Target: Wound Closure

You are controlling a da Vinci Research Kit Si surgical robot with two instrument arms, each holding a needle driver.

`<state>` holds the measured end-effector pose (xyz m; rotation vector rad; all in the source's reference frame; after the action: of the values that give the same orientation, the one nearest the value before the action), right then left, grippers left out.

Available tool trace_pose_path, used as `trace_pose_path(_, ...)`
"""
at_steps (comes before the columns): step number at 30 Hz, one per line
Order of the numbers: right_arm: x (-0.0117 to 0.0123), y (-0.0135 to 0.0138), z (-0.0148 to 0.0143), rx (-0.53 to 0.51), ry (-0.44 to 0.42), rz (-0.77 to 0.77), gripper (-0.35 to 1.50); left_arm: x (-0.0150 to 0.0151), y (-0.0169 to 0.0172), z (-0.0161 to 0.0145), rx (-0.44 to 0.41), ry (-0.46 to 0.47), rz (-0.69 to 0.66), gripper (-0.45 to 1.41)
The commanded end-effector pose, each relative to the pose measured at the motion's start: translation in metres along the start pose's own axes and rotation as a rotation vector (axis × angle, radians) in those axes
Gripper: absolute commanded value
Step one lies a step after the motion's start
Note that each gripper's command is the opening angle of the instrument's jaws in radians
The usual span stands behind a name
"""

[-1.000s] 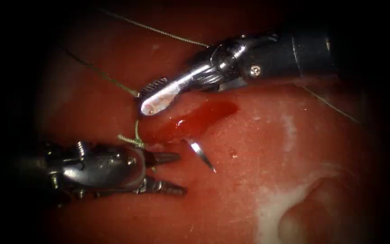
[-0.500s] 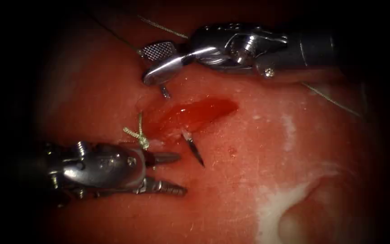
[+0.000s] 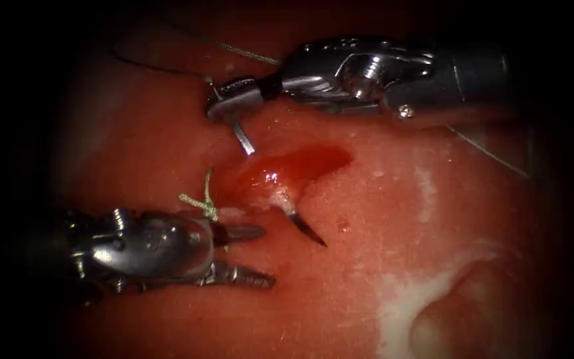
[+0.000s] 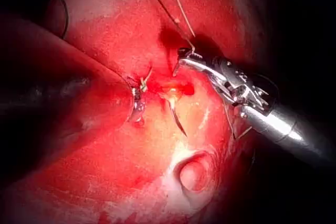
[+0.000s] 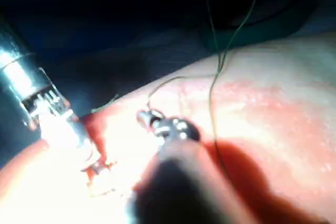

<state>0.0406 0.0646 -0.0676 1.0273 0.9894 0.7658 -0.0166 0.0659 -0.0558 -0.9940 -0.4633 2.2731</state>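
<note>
Gripping the needle (image 3: pixel 241 135) near its blunt tail end, the right tool (image 3: pixel 232 105) has its fingers clamped on it at the far side of the cut (image 3: pixel 287 169) in the tissue (image 3: pixel 393 219). Its curve passes under the cut, and the pointed tip shows on the near side. Thread (image 3: pixel 247 53) trails from the right tool. To the left, the left tool (image 3: pixel 250 256) holds nothing, fingers parted, beside a knotted stitch (image 3: pixel 202 201).

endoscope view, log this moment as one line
right claw: shut on needle's back end | needle: through cut, tip out at lower right | left claw: open, holds nothing | knot: left of cut
</note>
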Motion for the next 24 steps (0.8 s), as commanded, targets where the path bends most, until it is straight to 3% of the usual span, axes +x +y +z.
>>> trace_pose_path(1,0.0004,0.0001,0.0007,-0.001,-0.007,0.012,-0.35,-0.0002,0.0002,0.0008,-0.002,-0.001,0.000,0.64)
trace_pose_path(5,-0.0004,-0.0002,0.0001,-0.048,-0.084,0.098,-0.35,-0.0003,0.0002,0.0008,-0.002,-0.001,0.000,0.64)
trace_pose_path(10,-0.0013,-0.0009,-0.0001,-0.018,-0.127,0.159,-0.35,-0.0001,0.0003,0.0007,-0.003,-0.001,-0.001,0.64)
trace_pose_path(13,-0.0009,-0.0005,-0.0002,-0.016,-0.066,0.156,-0.33,0.0004,0.0006,0.0004,-0.006,0.000,0.006,0.64)
trace_pose_path(14,-0.0005,-0.0002,-0.0003,-0.029,-0.027,0.107,0.10,0.0007,0.0007,0.0002,-0.009,0.000,0.033,0.64)
trace_pose_path(15,0.0002,0.0008,-0.0008,-0.079,0.042,0.038,0.83,0.0019,0.0010,-0.0004,-0.016,0.001,0.117,0.65)
trace_pose_path(17,0.0008,0.0017,-0.0018,-0.140,0.091,0.021,1.18,0.0034,0.0016,-0.0008,-0.003,0.036,0.199,0.66)
trace_pose_path(21,0.0009,0.0026,-0.0037,-0.218,0.151,0.019,1.25,0.0054,0.0027,-0.0009,0.020,0.081,0.308,0.68)
trace_pose_path(24,0.0005,0.0029,-0.0055,-0.241,0.171,0.037,1.25,0.0065,0.0033,-0.0010,0.098,0.081,0.421,0.69)
